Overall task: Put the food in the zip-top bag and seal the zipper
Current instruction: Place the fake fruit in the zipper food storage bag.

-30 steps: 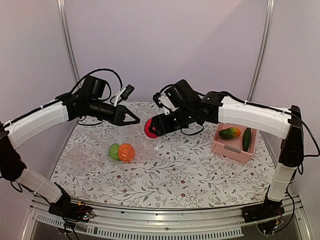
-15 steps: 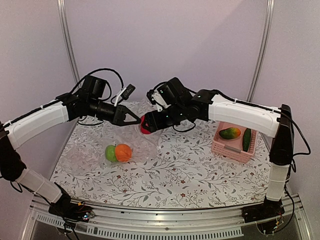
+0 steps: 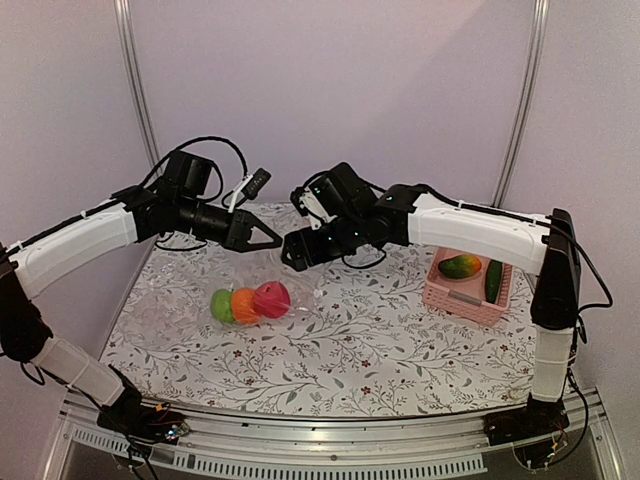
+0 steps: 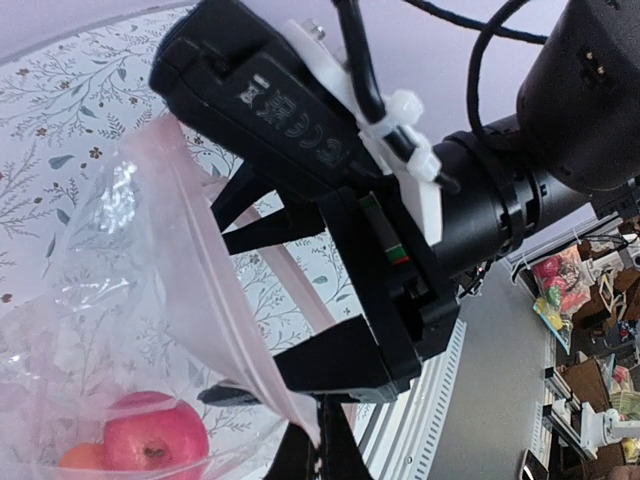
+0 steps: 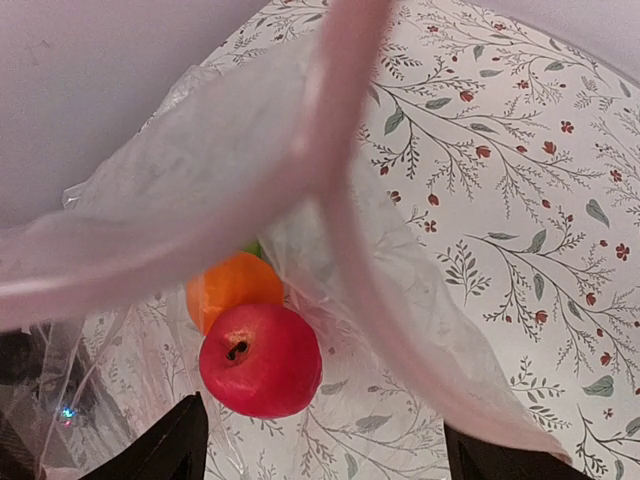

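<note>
Filling step, 3 of 5 in: left tool (image 3: 270,237) clamped on zip-top bag (image 5: 200,170) rim, mouth held up mid-frame; right tool (image 3: 294,252) apart, empty; red apple (image 3: 272,298), orange (image 3: 245,305), green apple (image 3: 222,306) inside; next, prob.: fetch mango (image 3: 460,266) or cucumber (image 3: 494,279) from pink basket (image 3: 455,300), right of frame.

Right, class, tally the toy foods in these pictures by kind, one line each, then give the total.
Apples: 2 (red apple, green apple)
Orange: 1
Mango: 1
Cucumber: 1
Total: 5
</note>
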`<state>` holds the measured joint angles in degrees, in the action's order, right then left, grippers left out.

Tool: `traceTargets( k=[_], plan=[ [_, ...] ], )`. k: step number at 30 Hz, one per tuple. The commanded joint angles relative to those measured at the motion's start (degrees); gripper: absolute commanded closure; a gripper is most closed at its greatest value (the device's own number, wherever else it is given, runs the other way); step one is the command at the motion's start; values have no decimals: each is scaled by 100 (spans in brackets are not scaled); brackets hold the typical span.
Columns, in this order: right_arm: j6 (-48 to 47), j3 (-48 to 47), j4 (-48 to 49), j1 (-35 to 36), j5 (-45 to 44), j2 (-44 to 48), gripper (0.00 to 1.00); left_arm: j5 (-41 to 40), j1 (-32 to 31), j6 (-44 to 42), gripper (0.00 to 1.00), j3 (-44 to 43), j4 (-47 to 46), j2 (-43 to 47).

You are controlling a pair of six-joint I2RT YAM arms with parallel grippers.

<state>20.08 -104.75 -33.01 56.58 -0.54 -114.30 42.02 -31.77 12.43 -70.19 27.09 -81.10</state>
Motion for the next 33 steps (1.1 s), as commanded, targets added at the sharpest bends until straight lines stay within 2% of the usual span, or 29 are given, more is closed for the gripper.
traceTargets(
  k=[1,14,20,24,27,33],
  plan=[
    [-61,-126,-22,28,-81,34,18,53,-58,-56,100,31,-75,166],
    [-150,21,-37,24,-15,368,19,-187,-19,-108,100,6,15,154],
    [-305,327,-39,28,376,923,19,-710,150,4,100,-12,92,111],
    [-362,638,-84,20,504,1482,19,-751,270,53,100,-21,103,118],
    [-396,839,-292,23,146,1993,19,-810,285,14,100,-12,112,162],
    [-646,1101,-1076,-107,-1169,2715,19,-767,289,-26,100,-5,118,236]
  ],
)
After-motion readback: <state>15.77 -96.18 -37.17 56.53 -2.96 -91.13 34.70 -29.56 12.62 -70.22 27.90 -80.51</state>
